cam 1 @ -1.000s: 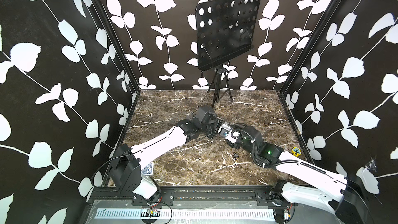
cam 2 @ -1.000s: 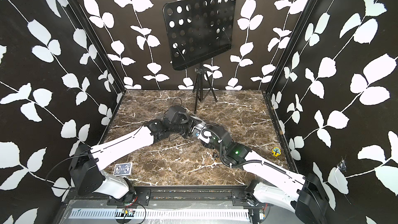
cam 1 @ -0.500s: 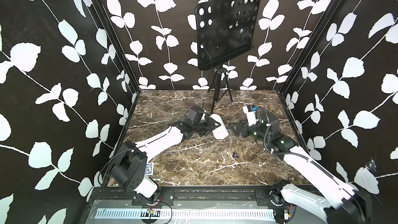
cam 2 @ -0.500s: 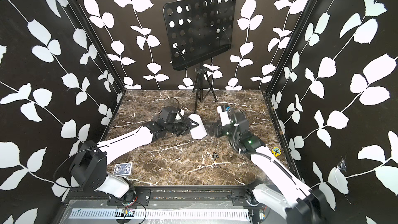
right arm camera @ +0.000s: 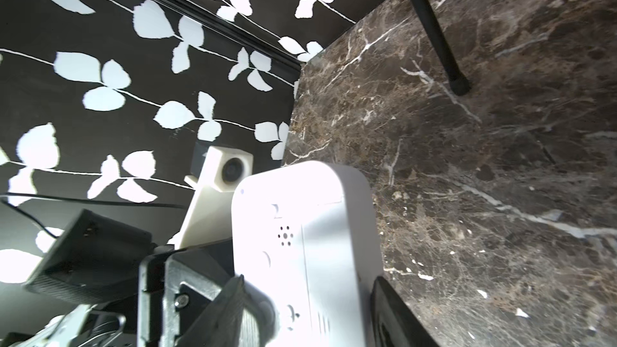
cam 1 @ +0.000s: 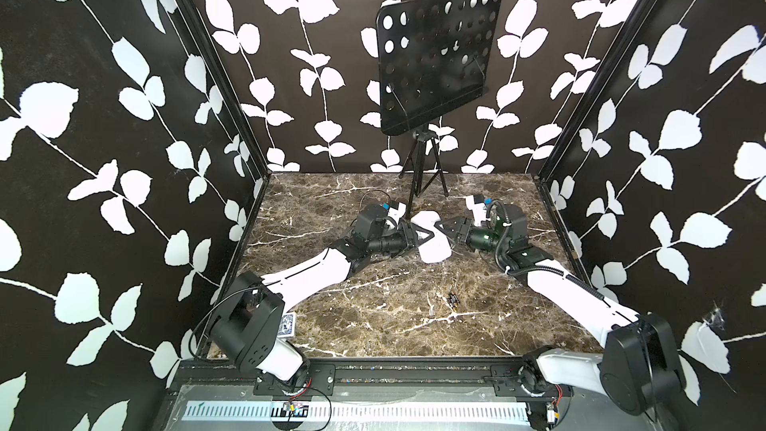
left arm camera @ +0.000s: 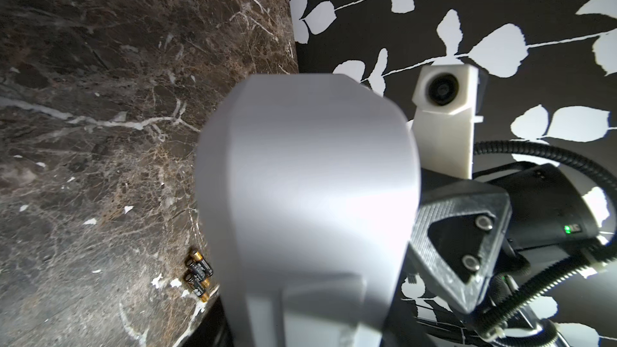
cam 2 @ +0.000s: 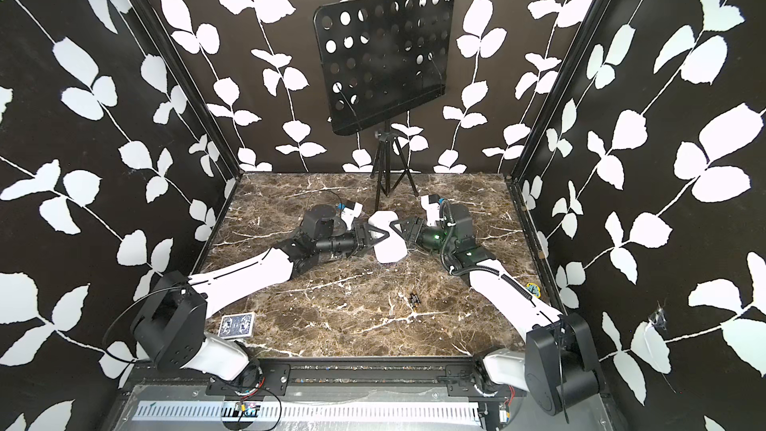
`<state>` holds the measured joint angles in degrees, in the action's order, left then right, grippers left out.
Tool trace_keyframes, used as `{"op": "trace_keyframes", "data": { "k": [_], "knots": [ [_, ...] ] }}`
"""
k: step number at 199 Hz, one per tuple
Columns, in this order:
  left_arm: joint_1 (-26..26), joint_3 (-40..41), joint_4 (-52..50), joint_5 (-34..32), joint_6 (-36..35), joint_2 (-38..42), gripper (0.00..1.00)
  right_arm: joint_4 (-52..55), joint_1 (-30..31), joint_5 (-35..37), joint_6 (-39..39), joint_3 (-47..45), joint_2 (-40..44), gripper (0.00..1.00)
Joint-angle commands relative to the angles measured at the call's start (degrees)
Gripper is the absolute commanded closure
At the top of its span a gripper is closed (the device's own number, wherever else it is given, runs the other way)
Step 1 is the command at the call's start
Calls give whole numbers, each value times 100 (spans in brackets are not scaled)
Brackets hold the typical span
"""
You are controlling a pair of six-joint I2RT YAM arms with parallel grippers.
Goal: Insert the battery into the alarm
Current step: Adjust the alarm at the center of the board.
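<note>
Left gripper (cam 1: 423, 237) is clamped on the alarm (cam 1: 433, 246) mid-table, while the right gripper (right arm camera: 309, 282) straddles its other end, grip unclear. The batteries (cam 1: 454, 298) lie loose, close together. If the two arms pull unevenly, the alarm could twist free and drop

White plastic alarm (cam 1: 433, 248) and brown, white-veined marble bench (cam 1: 373, 317)
Black walls (cam 1: 103, 118) have white leaves; the little batteries (left arm camera: 199, 273) are black and gold.
</note>
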<state>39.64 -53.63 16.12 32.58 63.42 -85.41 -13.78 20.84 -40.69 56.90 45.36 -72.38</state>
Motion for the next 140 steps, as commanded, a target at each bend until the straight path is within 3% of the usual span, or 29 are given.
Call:
{"op": "trace_keyframes", "data": {
  "k": [1,22,78,140],
  "knots": [
    [-152,224,853,126,269,307,100,-806,-34,-272,496,-154,143,45],
    [-193,371,1488,143,656,260,100,-739,-54,-289,435,-174,198,49],
    [-193,258,1464,516,662,209,100,266,-54,-134,-432,60,187,53],
    [-197,371,1453,582,652,253,100,148,-54,-119,-408,165,18,64]
  ]
}}
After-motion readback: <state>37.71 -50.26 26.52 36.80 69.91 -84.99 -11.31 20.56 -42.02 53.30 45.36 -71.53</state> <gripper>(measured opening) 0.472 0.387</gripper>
